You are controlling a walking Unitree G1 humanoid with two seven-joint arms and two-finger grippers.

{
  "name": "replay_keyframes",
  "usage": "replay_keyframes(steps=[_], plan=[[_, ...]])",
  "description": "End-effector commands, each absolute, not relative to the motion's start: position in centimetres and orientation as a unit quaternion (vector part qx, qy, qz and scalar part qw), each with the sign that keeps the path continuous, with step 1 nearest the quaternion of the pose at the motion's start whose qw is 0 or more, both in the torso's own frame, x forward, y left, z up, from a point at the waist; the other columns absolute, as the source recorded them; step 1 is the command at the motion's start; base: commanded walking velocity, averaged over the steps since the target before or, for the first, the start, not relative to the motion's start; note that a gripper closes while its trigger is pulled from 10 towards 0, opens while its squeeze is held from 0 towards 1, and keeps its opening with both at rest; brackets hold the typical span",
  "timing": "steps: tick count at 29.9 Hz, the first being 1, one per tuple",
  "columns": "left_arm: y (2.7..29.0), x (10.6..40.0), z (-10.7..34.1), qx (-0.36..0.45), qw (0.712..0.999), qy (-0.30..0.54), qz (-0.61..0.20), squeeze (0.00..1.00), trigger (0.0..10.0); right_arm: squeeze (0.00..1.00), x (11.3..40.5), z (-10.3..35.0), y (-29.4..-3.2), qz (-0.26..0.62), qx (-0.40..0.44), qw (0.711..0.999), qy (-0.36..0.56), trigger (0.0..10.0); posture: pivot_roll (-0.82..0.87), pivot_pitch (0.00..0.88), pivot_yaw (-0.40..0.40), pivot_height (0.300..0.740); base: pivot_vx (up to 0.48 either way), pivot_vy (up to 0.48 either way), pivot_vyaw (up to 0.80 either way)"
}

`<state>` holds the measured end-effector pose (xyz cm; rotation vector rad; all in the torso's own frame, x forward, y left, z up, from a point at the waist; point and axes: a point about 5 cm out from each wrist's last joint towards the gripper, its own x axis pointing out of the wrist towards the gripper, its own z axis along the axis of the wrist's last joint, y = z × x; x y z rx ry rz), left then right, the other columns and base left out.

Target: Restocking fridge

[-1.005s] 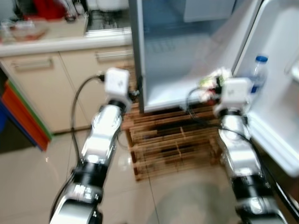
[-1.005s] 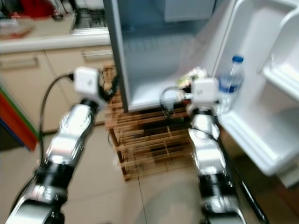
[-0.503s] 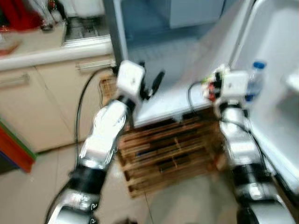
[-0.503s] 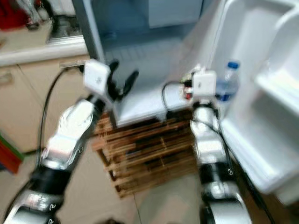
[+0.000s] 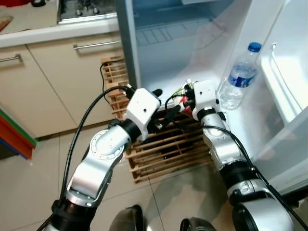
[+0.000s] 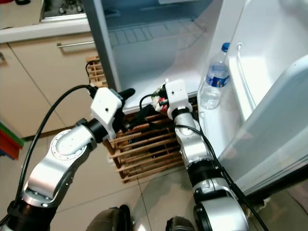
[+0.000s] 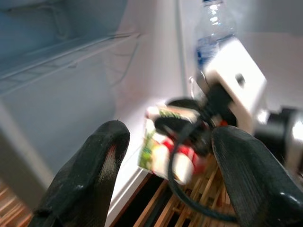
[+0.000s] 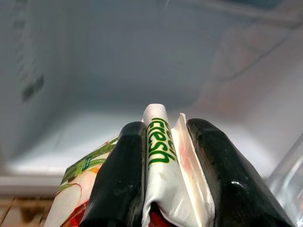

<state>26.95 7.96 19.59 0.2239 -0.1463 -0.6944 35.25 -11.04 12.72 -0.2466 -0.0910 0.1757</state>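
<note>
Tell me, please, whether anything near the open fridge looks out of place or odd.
Nothing looks spilled or broken. One unusual point: the white fridge stands on a slatted wooden pallet, not on the tiled floor. The clear plastic water bottle with a blue cap stands upright in the door. The right gripper holds a small printed food packet.

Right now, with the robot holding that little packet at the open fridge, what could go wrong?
The right gripper pinches the packet only by its thin top edge, so it might slip out. The left gripper hangs open close beside it, so the arms could bump. The water bottle stands in the door just next to the right arm; a swing might knock it over.
</note>
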Motion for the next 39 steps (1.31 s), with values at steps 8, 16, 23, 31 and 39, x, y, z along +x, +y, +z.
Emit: replay_keyframes(steps=[8,16,23,31,39], plan=[[7.9,26.6,19.3,0.093,0.937,-0.047,-0.334,0.0,10.0,0.0,34.2,11.7,-14.6,0.041,-0.179,0.982,-0.037,10.0,0.06,0.228,0.045,0.74,0.0,0.0,0.0],[7.8,26.8,19.2,0.093,0.941,-0.044,-0.321,0.0,10.0,0.0,34.2,12.7,-16.2,0.004,-0.217,0.975,-0.054,10.0,0.05,0.212,0.036,0.74,0.0,0.0,0.0],[7.9,27.1,19.2,0.071,0.956,-0.057,-0.278,0.0,10.0,0.0,35.0,14.0,-13.2,0.055,-0.174,0.98,-0.083,10.0,0.06,0.197,0.027,0.74,0.0,0.0,0.0],[7.1,27.0,18.7,0.054,0.965,-0.061,-0.25,0.0,10.0,0.0,37.0,16.1,-12.0,0.07,-0.153,0.981,-0.1,10.0,0.07,0.193,0.014,0.74,0.0,0.0,0.0],[7.6,27.4,18.7,0.047,0.971,-0.063,-0.227,0.0,10.0,0.0,37.5,16.6,-12.5,0.078,-0.211,0.968,-0.115,10.0,0.06,0.188,0.005,0.74,0.0,0.0,0.0]])
